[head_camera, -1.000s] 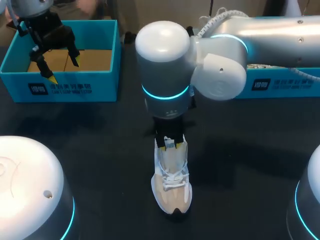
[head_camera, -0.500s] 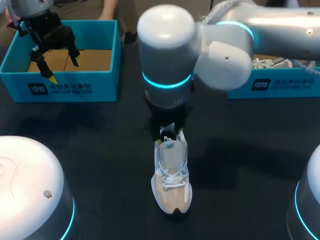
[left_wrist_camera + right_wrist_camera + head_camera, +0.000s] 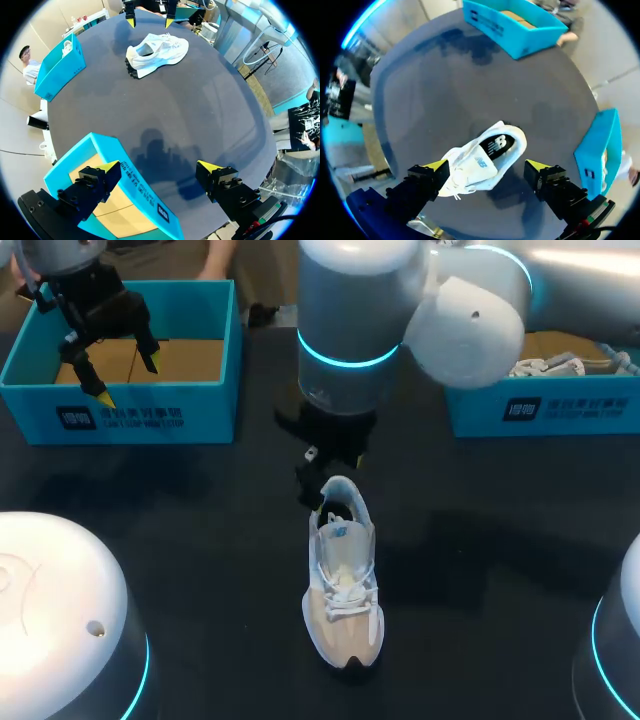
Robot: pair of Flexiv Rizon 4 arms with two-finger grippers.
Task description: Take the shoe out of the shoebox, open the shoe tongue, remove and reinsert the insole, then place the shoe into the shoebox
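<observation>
Shoe [image 3: 343, 590] mid-table beneath spread right claw [image 3: 487, 165]; left claw [image 3: 157, 166] spread over shoebox [image 3: 120, 418], second box [image 3: 545, 412] opposite

Matt dark table [image 3: 200, 500], cloth-and-mesh shoe [image 3: 343, 590], glossy plastic arm shells [image 3: 350, 310]

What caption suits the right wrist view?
Open right gripper hovers above the white shoe on the dark table.

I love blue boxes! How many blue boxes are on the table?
2. The left blue box sits at the table's far left, partly under the left claw. The right blue box sits at the far right, partly hidden behind the right arm.
</observation>
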